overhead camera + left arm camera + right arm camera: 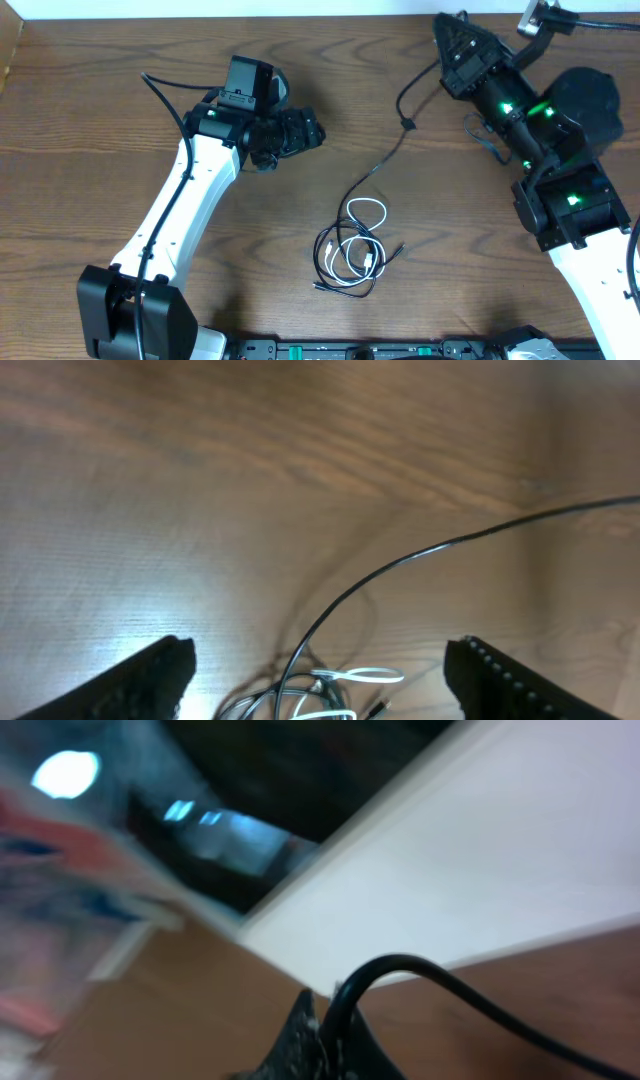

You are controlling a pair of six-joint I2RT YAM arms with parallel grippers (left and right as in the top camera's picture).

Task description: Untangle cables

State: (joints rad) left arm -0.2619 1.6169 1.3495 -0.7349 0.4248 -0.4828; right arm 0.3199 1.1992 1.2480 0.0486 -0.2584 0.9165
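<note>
A tangle of thin cables (350, 255), white and black loops, lies on the wooden table at the front centre. One black cable (385, 160) runs from the tangle up and to the right to my right gripper (443, 28), which is raised at the back right. In the right wrist view the right gripper (335, 1025) is shut on this black cable (450, 985). My left gripper (308, 130) hovers to the upper left of the tangle. In the left wrist view the left gripper (320, 685) is open and empty, with the white loop (365, 677) and the curved black cable (400, 560) between its fingers' line of sight.
The table's back edge meets a white wall (520, 840). Thicker black wires run along both arms (165, 95). The right arm's body (560, 190) fills the right side. A black rail (380, 350) lines the front edge.
</note>
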